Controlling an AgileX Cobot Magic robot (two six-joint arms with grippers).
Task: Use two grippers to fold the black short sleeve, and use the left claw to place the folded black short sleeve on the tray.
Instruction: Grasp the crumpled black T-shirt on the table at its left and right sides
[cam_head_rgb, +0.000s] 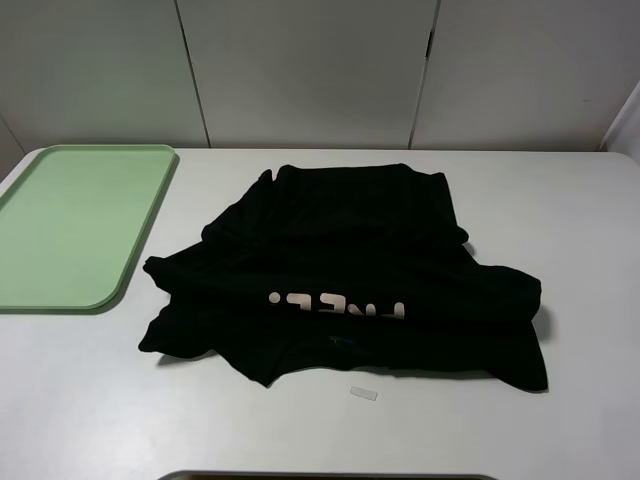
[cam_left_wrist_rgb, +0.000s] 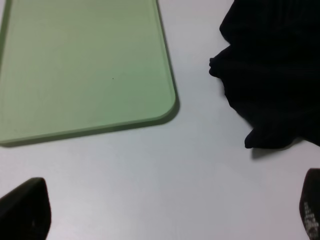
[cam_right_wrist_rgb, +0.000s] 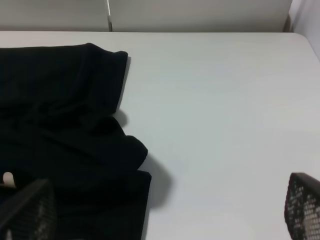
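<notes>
One black shirt lies crumpled, roughly half-folded, mid-table, flat on the white top, with one strip of whitish lettering showing near its front edge. One pale green tray sits at the table's left, just beside the shirt with a narrow strip of bare table between them; nothing is on it. One small pale scrap lies on the table just in front of the shirt, not touching it. Two grippers, neither seen in the high view. Left gripper: jaws spread wide, both fingers showing at the frame corners, nothing between them but bare table. It hangs over the gap between tray and shirt; the tray's rounded corner lies ahead on one side, the shirt's ragged edge ahead on the other, both apart from the fingers. Right gripper: also spread wide, gripping nothing, two fingers visible. The shirt lies ahead of it and to one side, its folded edge running in toward one finger; that finger overlaps the black cloth in the wrist view, but does not touch it. The other finger is over bare table, well apart from the cloth. A speck of the lettering shows near the shirt-side finger in the right wrist view. Shirt is not on the tray.
</notes>
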